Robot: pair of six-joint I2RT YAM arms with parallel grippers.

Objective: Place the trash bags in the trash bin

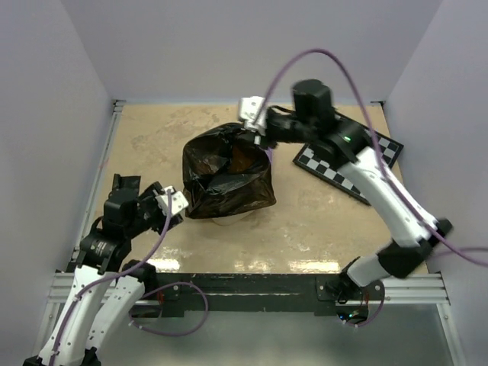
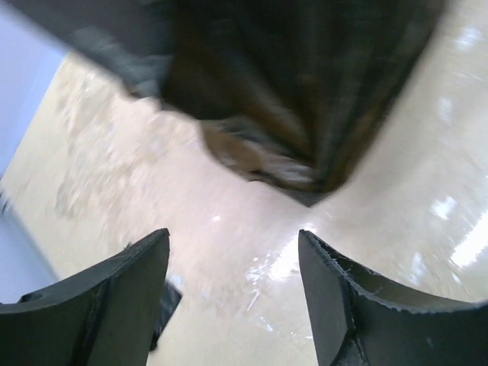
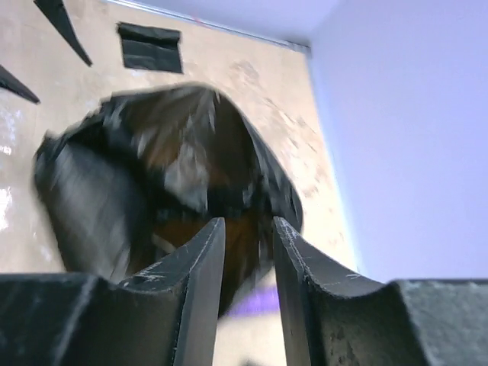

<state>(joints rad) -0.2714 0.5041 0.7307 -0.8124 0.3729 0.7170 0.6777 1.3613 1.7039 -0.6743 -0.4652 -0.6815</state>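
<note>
— What lies around the bag?

— A chequered board [image 1: 324, 169] lies flat at the right of the top view, partly under the right arm [image 1: 393, 202]. A purple cable [image 1: 335, 59] arcs above it. Pale walls close in the beige worktop [image 1: 320, 229].

— And the bag itself?

— The bag [image 1: 229, 171] sits mid-frame on the worktop. It is dark brown-black, glossy and crinkled, and it holds a boxy shape. In the right wrist view its mouth gapes, brownish inside, though the picture is blurred.

— The bin?

— The bin [image 1: 229, 221] shows only as a pale sliver under the bag's lower edge. The film hides the rest, so I cannot tell what is in it.

— The jaws?

— The left jaws are just beside the bag's lower left corner. They are spread wide, with only bare worktop between them. The right jaws are at the bag's upper right rim, parted by a narrow gap. No film lies in that gap.
</note>
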